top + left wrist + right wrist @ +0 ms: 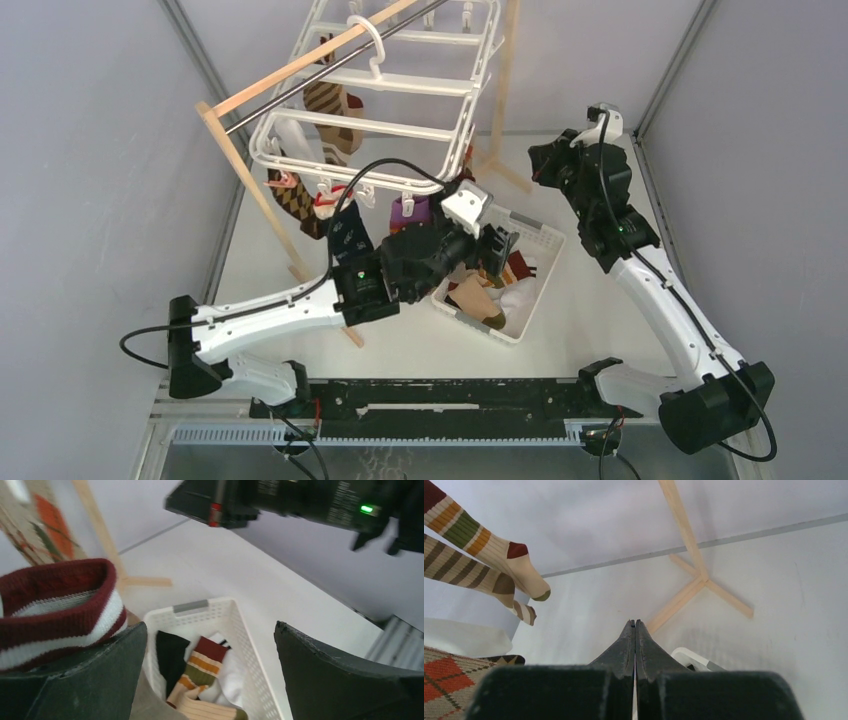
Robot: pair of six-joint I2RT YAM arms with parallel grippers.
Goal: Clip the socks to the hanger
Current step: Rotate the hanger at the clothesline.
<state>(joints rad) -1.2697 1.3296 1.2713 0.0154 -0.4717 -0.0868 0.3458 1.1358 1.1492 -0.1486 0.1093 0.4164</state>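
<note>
Up close in our left wrist view, our left gripper is spread wide, with nothing between its fingers. On its left, a dark red and white sock cuff lies against one finger. We cannot tell if a clip holds that sock. Under the gap sits the white basket. It holds a black sock, a striped sock and a white sock.

From above, going left to right, we first see the wooden stand and its metal rod. The white hanger hangs from the rod by its hook. A brown striped sock, an argyle sock and a dark sock hang from it. Next comes our left gripper, over the basket and just right of the hanger's near corner. On the far right, our right gripper is pressed together and pinches nothing. It is near the hanger's right side but not touching it.

We think we are about to fetch the next sock. Our open left gripper must go down into the basket, pinch one sock near its cuff, and lift it to a free clip.
</note>
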